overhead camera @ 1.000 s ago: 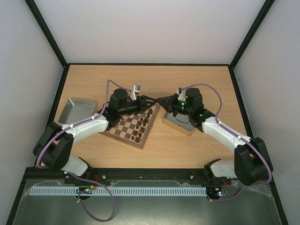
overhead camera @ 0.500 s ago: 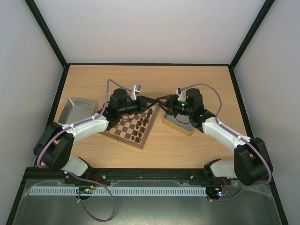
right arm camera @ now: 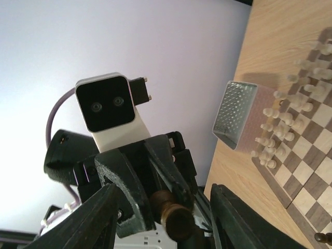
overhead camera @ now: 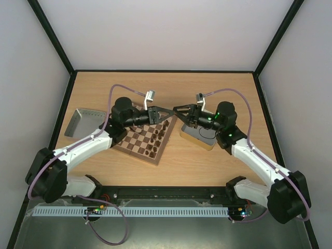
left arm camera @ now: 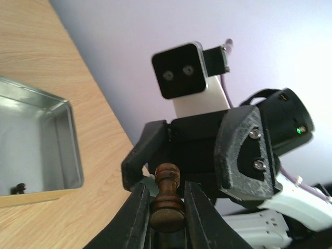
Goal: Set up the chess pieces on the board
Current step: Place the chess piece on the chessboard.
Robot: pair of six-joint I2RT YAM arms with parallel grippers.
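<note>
Above the table, between the board (overhead camera: pixel 136 143) and the tin, my two grippers face each other tip to tip. My left gripper (overhead camera: pixel 164 111) (left arm camera: pixel 166 193) is shut on a dark brown chess piece (left arm camera: pixel 167 182), gripped near its base with the head pointing away from me. My right gripper (overhead camera: pixel 177 109) (right arm camera: pixel 166 220) stands open, its fingers (right arm camera: pixel 96 220) wide on either side of that piece (right arm camera: pixel 174 217) without touching it. Dark pieces (overhead camera: pixel 153 149) stand on the board's near right squares. Pale pieces (right arm camera: pixel 274 125) stand along its far rows.
A shiny metal tin (overhead camera: pixel 198 139) (left arm camera: pixel 70 150) lies right of the board under the right gripper, with one small dark piece (left arm camera: pixel 19 188) in it. A grey perforated tray (overhead camera: pixel 83 120) (right arm camera: pixel 236 113) sits left of the board. Black frame rails edge the table.
The left gripper has shut on the dark piece and the right gripper has opened off it. Both wrists have drawn back a little, left one leftward, right one rightward.
</note>
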